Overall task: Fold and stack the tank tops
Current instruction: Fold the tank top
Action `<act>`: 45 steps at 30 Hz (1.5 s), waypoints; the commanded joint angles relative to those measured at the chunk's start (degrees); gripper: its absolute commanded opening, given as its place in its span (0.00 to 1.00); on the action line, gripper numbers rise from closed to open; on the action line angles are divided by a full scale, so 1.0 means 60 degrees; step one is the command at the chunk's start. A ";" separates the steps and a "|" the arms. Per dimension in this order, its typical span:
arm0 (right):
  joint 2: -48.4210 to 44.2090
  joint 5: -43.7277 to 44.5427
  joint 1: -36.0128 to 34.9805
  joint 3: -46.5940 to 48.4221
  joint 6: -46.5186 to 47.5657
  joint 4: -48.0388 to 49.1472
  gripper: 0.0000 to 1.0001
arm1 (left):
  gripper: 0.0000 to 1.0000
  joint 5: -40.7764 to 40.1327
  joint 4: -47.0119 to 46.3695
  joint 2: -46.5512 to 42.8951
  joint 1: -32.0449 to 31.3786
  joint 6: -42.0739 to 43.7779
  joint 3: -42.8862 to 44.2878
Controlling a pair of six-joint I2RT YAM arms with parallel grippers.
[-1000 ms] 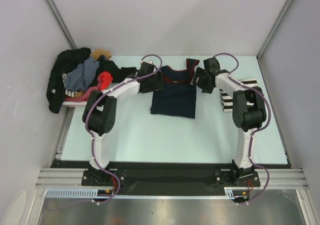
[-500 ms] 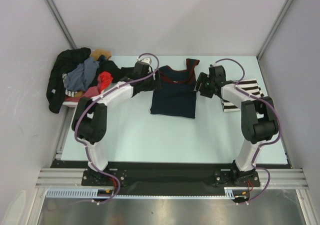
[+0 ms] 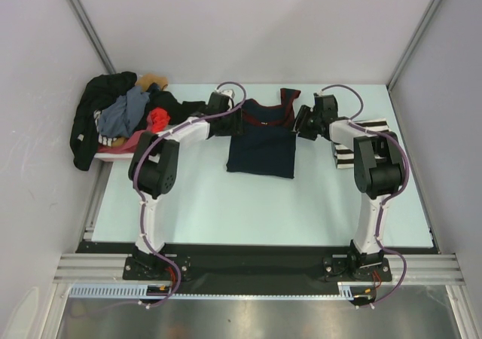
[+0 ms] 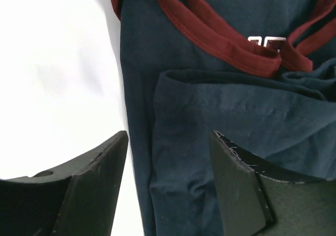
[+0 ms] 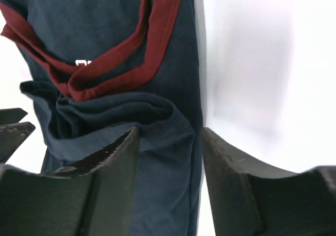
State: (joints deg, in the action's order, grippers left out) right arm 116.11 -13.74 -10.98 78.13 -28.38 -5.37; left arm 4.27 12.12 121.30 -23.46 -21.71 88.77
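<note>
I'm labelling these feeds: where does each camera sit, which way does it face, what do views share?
Top external: above and behind the robot, looking down on the table; both arms whole, navy jersey between left gripper and right gripper.
Left wrist: on the left arm, looking past its open fingers at the jersey's left edge.
Right wrist: on the right arm, looking past its open fingers at the jersey's right edge.
Shared: all show the jersey; both wrist views its dark red trim.

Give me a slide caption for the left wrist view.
Left gripper, open, framing the side edge of the partly folded navy jersey.
</note>
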 commanded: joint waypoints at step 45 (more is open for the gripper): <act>-0.1319 -0.0669 -0.0015 -0.0174 0.0189 0.0455 0.00 | 0.00 -0.1107 -0.0143 -0.1040 0.0000 0.0674 0.0176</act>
State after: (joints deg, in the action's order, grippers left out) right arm 113.01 -17.08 -11.00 77.34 -27.29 -4.43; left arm 0.19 14.83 121.60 -23.38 -19.51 91.11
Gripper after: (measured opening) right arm 0.042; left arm 0.006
